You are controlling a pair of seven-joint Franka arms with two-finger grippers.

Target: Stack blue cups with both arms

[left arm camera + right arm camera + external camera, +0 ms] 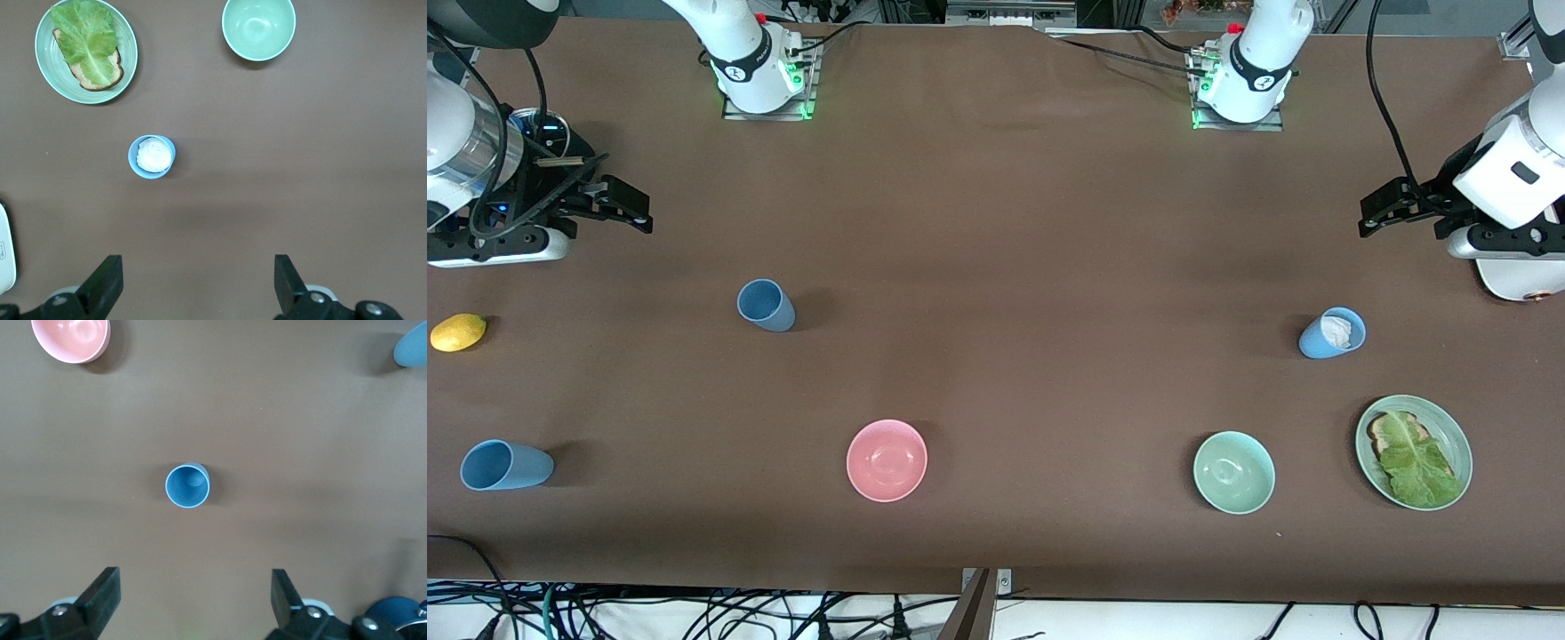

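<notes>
Slate-blue cup (766, 305) is standing upright and empty, nearer the front camera than the right gripper (609, 203); in the right wrist view it is lying ahead of the wide-spread fingers (100, 590), well apart. The sky-blue cup (492, 465) is sitting at the right arm's end, nearer the camera. I am judging that I should centre the cup between the jaws before descending. The left gripper (1392, 209), also wide open, is waiting over the cup holding something white (1332, 333).

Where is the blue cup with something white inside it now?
In the front view the filled cup stands toward the left arm's end of the table, farther from the camera than the plate and the green bowl.
</notes>
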